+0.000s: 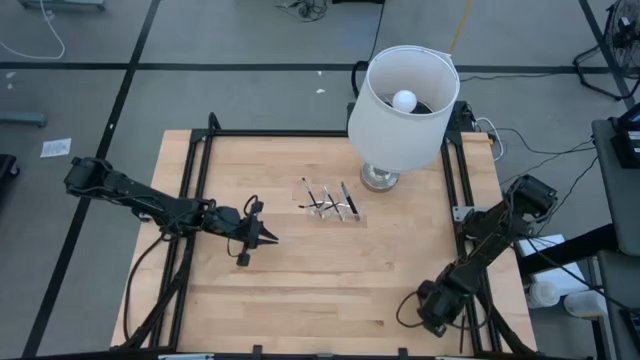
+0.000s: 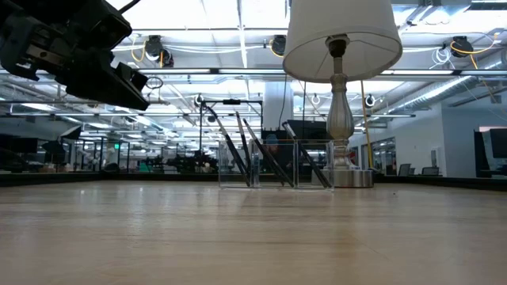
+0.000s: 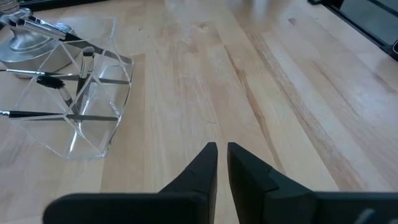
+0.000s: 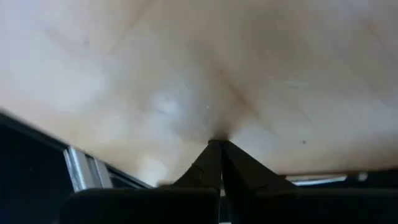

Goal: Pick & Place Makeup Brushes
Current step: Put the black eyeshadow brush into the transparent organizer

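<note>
Several thin dark makeup brushes point(image 1: 330, 200) point(image 2: 268, 158) point(image 3: 50, 79) lean inside a clear acrylic holder point(image 1: 345, 212) point(image 2: 309, 162) point(image 3: 93, 134) that stands on the wooden table's far middle. My left gripper point(image 1: 268, 236) point(image 3: 222, 148) hovers over the table to the holder's left, pointing past its near side. Only a narrow slit shows between its fingers, and nothing is in it. My right gripper point(image 1: 432, 312) point(image 4: 215, 143) is shut and empty, and points steeply down at the wood by the table's near right corner. My right gripper's shut fingertips point(image 4: 211, 149) stand right at the bare wood, but I cannot tell whether they touch it.
A table lamp with a white shade point(image 1: 402, 95) point(image 2: 341, 36) stands on its silver base point(image 1: 380, 178) point(image 2: 350, 177) just right of the holder. A black metal frame point(image 1: 190, 170) runs along the table's left, far and right edges. Bare wood point(image 1: 330, 280) spreads across the near half.
</note>
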`<state>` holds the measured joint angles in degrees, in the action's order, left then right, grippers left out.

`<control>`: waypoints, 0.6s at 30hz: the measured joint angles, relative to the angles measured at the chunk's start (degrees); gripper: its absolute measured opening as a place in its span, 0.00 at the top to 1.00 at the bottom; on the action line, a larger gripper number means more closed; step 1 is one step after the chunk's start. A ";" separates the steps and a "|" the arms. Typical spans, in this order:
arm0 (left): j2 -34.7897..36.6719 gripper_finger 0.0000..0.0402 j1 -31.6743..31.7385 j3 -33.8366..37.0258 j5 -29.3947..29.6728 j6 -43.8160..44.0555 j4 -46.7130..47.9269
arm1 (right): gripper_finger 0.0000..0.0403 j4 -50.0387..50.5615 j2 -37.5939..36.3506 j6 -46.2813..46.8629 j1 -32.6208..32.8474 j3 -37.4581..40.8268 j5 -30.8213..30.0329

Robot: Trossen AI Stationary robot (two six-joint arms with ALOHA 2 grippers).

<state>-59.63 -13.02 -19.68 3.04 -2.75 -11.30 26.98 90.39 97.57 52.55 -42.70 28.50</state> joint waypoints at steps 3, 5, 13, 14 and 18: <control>-0.01 0.88 0.00 -0.02 0.01 -0.49 -0.51 | 1.00 1.46 0.04 -7.97 -2.27 0.02 -0.44; 0.01 0.88 0.00 0.00 0.01 -0.57 -0.90 | 1.00 3.04 0.07 -13.46 -3.06 0.02 0.78; 0.01 0.88 0.02 -0.01 0.01 -1.89 -0.61 | 1.00 16.63 0.17 -38.61 -3.32 -3.67 -0.25; 0.01 0.88 0.02 -0.02 0.01 -2.15 -0.42 | 1.00 19.64 0.17 -40.42 -3.32 -4.93 -0.42; 0.01 0.88 0.02 -0.02 0.01 -2.60 -0.43 | 1.00 26.31 0.13 -44.96 -3.36 -10.15 0.51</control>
<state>-59.61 -12.99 -19.70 3.05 -5.34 -11.73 53.30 90.52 52.61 49.19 -52.85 29.01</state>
